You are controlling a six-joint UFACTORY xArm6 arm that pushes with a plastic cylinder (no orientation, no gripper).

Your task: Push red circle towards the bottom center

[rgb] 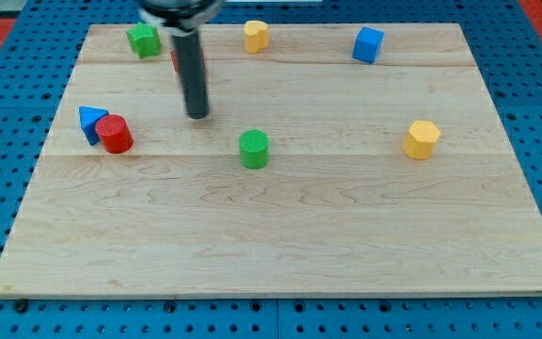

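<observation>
The red circle (115,134) is a short red cylinder at the board's left side, touching a blue triangle (90,122) on its left. My tip (199,115) rests on the board to the right of the red circle and slightly above it, well apart from it. The rod rises from the tip towards the view's top. A small red block (175,60) shows partly behind the rod; its shape is hidden.
A green cylinder (254,149) sits near the board's middle. A green block (143,40), a yellow block (256,36) and a blue cube (368,44) lie along the top edge. A yellow block (422,139) is at the right. The wooden board (280,235) lies on a blue pegboard.
</observation>
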